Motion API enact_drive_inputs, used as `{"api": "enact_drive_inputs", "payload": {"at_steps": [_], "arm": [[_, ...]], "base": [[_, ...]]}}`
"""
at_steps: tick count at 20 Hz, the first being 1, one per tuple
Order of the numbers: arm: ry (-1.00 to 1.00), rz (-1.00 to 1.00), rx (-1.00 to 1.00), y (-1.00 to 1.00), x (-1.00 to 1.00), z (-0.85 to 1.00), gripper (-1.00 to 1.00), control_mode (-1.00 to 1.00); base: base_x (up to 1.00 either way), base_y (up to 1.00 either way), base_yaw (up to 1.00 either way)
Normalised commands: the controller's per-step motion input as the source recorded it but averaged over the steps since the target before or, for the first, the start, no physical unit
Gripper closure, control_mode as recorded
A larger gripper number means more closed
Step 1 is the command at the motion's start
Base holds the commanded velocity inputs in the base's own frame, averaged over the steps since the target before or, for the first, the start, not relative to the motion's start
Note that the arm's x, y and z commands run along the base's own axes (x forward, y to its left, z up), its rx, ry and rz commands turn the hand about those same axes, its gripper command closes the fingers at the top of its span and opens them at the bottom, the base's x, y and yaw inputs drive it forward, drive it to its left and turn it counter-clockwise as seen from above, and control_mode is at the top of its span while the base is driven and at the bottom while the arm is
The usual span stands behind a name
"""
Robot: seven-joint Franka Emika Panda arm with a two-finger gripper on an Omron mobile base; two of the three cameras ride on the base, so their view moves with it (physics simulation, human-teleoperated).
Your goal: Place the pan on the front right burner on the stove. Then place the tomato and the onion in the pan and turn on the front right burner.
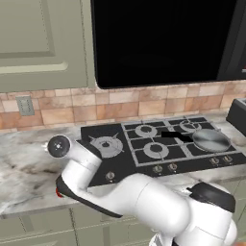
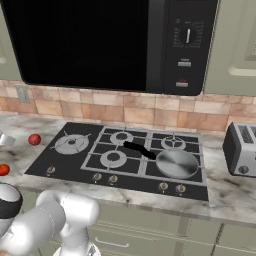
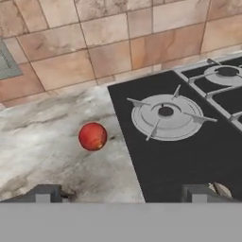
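Hand view is showing our end effector [image 3: 121, 193] spread wide and empty, looking down at a red ball, likely the onion [image 3: 92, 136], on the worktop [image 3: 42, 146] left of the stove [image 3: 198, 156]. The pan [image 2: 176, 163] is already sitting on the front right burner. We are aiming to centre over the ball, descend straight and close gently, since it will probably roll.

You are viewing a brushed-metal pan [image 2: 176, 163] sitting on a glossy black glass stove [image 2: 70, 162]; the surrounding bench [image 3: 42, 156] is showing polished veined marble.
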Motion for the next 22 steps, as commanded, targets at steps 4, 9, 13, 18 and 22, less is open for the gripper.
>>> {"api": "enact_drive_inputs", "payload": {"at_steps": [4, 9, 13, 18, 22], "arm": [[-0.16, 0.21, 0.00, 0.00, 0.00, 0.15, -1.00, -1.00], [-0.02, 0.17, 0.02, 0.00, 0.05, 0.24, -1.00, -1.00], [0.10, 0.13, 0.02, 0.00, 0.13, 0.20, -1.00, -1.00], [0.28, 0.09, 0.00, 0.00, 0.22, 0.13, -1.00, -1.00], [0.33, 0.03, 0.00, 0.00, 0.24, 0.00, -1.00, -1.00]], "base": [[0.00, 0.00, 0.00], [0.00, 0.00, 0.00], [0.00, 0.00, 0.00], [0.00, 0.00, 0.00], [0.00, 0.00, 0.00]]}}
